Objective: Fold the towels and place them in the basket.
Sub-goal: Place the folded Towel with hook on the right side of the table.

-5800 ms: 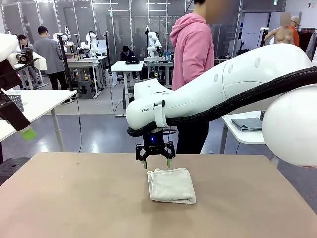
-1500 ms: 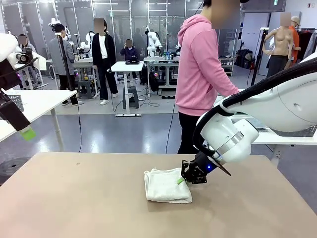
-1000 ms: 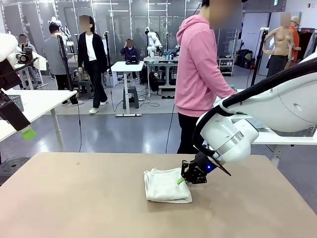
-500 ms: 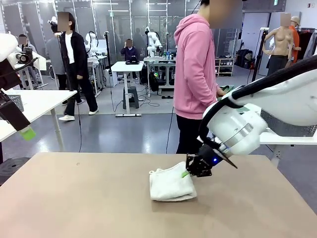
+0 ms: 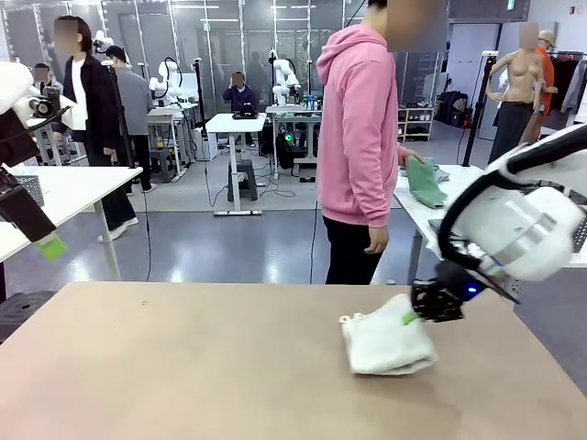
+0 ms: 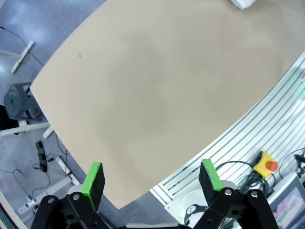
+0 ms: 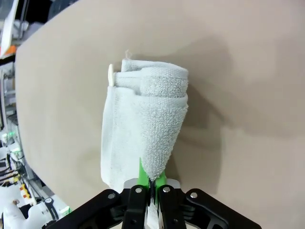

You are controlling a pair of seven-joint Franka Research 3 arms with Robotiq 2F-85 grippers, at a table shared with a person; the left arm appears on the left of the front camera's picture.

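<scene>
A folded off-white towel [image 5: 385, 346] hangs low over the right half of the tan table [image 5: 183, 367]. My right gripper [image 5: 410, 317] is shut on its upper right corner, the arm coming in from the right. The right wrist view looks down the same towel [image 7: 143, 124], with the gripper [image 7: 152, 180] pinching its near edge. My left gripper [image 6: 151, 176] stands open and holds nothing, high off the table's left edge, with one green pad [image 5: 52, 247] showing at the far left. A person in a pink hoodie holds a green towel [image 5: 425, 181]. A grey basket is on the white table at the left.
The person [image 5: 358, 137] stands at the far side, turned toward a white side table [image 5: 411, 203] on the right. Another white table [image 5: 73, 188] stands at the left. A rail frame and a yellow stop button [image 6: 266, 164] lie below the table's near edge.
My right gripper has carried the off-white towel to the right, across the table's middle. The person has turned to the side table and now holds a green towel. The left gripper is unchanged.
</scene>
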